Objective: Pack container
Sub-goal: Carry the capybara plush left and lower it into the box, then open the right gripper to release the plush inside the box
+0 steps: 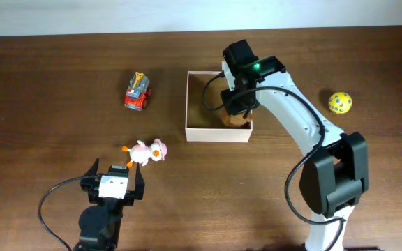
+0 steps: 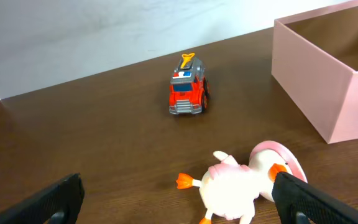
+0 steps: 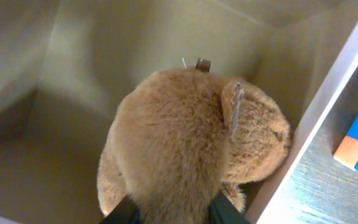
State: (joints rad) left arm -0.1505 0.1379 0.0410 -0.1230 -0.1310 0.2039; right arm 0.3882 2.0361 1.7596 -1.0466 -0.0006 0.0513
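Brown fur fills my right wrist view: the plush toy (image 3: 191, 137) sits in the near right corner of the container (image 1: 218, 133), pressed against its right wall. My right gripper (image 3: 174, 214) has 1 finger on each side of the plush, both touching the fur, and I cannot tell whether they clamp it or have let go.

That is the risk I see. If I lift while the pile clings to a finger, the plush could come up with me and tip over the thin wall. A careless climb could also knock that wall and slide the light box across the table (image 1: 47, 104).

My left gripper (image 1: 115, 173) stands wide apart and empty, just near of the pink duck (image 1: 147, 151). The fire truck (image 1: 138, 90) waits farther left, the yellow ball (image 1: 340, 102) well to the right.
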